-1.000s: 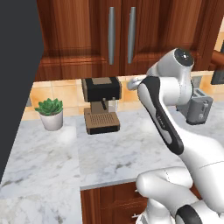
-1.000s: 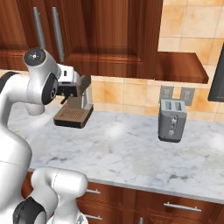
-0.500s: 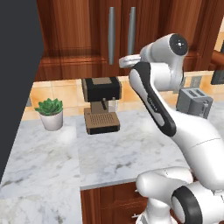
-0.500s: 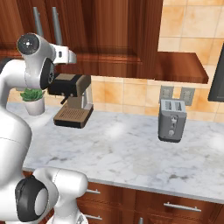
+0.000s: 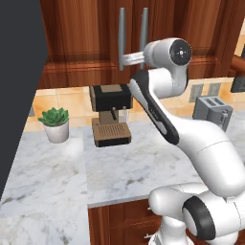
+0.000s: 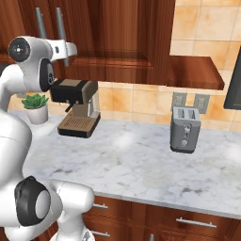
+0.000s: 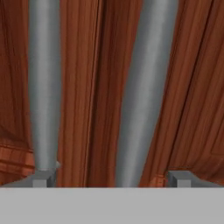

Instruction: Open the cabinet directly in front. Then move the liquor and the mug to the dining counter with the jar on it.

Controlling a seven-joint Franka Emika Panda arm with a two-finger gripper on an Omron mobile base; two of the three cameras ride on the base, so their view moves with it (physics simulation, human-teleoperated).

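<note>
The cabinet (image 5: 95, 38) is shut, so what is inside is hidden. Its top is cut off in both base views. The two grey handles (image 7: 43, 87) hang side by side where the doors meet, just above the coffee machine (image 5: 111, 115). The gripper (image 7: 112, 177) is wide open and holds nothing, and the right handle runs down between its fingertips (image 7: 183, 178). A second ago the hand was low, by the coffee machine; it has now risen to the handles.
</note>
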